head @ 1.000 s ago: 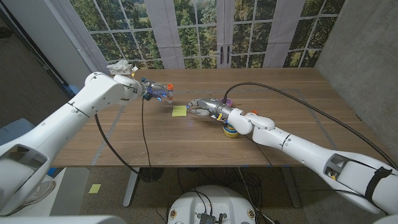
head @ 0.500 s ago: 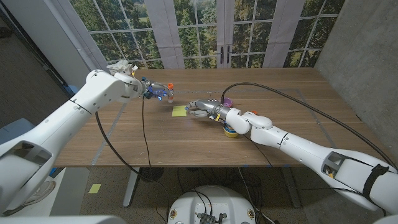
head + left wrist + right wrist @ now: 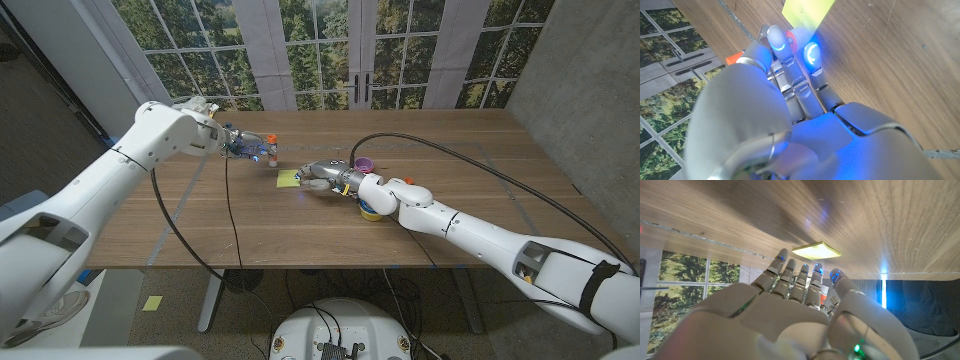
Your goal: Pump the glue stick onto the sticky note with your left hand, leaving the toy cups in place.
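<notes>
Left hand (image 3: 238, 146): raised over the tabletop (image 3: 200, 215) beyond the note, fingers (image 3: 779, 42) curled round the glue stick (image 3: 271, 147), orange cap showing past the fingertips; probably carried so for pumping onto the note. Sticky note (image 3: 289, 178): yellow, flat on bare wood between both hands, apart from the glue stick. Right hand (image 3: 325, 175): just beside the note's right edge, fingers (image 3: 790, 272) extended and slightly spread, holding nothing; likely steadying; contact with the paper not discernible. Toy cups (image 3: 369, 207): standing apart by the right forearm, purple one (image 3: 365, 162) behind, both untouched.
</notes>
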### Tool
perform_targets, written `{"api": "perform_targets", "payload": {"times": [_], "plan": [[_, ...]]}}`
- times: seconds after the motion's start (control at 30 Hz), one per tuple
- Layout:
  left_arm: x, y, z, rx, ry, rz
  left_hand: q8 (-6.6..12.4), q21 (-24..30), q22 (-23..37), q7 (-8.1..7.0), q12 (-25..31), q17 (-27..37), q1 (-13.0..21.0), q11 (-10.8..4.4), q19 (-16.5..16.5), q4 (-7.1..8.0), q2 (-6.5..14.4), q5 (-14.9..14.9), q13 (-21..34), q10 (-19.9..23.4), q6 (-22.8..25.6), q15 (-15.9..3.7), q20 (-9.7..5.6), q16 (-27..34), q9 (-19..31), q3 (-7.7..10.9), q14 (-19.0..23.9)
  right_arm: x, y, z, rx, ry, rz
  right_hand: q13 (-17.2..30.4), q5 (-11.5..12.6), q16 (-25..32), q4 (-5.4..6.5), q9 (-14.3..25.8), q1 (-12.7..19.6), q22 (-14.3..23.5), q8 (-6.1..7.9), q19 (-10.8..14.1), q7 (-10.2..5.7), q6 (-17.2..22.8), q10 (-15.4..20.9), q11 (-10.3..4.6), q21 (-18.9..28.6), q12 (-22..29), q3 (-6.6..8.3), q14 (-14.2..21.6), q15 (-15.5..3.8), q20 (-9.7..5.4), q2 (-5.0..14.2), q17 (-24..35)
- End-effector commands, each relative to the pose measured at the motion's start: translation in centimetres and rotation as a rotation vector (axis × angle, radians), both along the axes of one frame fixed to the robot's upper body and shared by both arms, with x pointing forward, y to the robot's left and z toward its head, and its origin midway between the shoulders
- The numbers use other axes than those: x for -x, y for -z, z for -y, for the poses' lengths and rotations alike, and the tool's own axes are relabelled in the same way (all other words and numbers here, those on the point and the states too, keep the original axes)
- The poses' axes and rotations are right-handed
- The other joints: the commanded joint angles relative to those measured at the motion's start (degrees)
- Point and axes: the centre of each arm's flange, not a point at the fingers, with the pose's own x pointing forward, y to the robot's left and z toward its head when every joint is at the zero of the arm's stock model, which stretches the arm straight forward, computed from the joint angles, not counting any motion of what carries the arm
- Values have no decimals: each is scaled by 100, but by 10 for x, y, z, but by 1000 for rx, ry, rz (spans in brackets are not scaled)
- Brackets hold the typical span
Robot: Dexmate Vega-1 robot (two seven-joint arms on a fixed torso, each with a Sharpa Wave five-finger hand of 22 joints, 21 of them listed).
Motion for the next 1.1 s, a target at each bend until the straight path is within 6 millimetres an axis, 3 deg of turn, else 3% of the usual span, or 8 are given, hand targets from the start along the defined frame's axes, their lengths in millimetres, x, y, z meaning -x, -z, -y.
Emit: {"api": "perform_targets", "payload": {"times": [0.03,0.4,1.1], "plan": [[-4,-7,-2,-19,14,-74,-11,28,-10,255,35,36,116,-247,49,684,109,45,2779,1087,184,-14,-825,-14,613,736,24,-1,4,-9,45,14,-1,19,11,52,24,22,46,27,-18,-1,-22,13,23,-48,-26,35,48,-37,-772,-388,9,31],[-5,-14,2,-30,26,-90,-45,25,-26,270,34,51,131,-245,49,685,100,51,2786,1070,184,-15,-824,-35,616,738,23,-3,9,-11,73,33,2,21,5,63,56,23,45,28,-18,-10,-14,14,24,-60,-37,38,37,-56,-783,-372,8,52],[-15,4,7,0,50,-143,-109,3,-125,284,-17,17,146,-240,53,692,104,56,2699,1054,211,-18,-822,-137,623,735,-12,-10,11,-10,105,36,-23,26,-33,85,239,25,-97,32,13,-38,51,103,103,-59,-66,73,-76,-120,-769,-332,-17,115]]}}
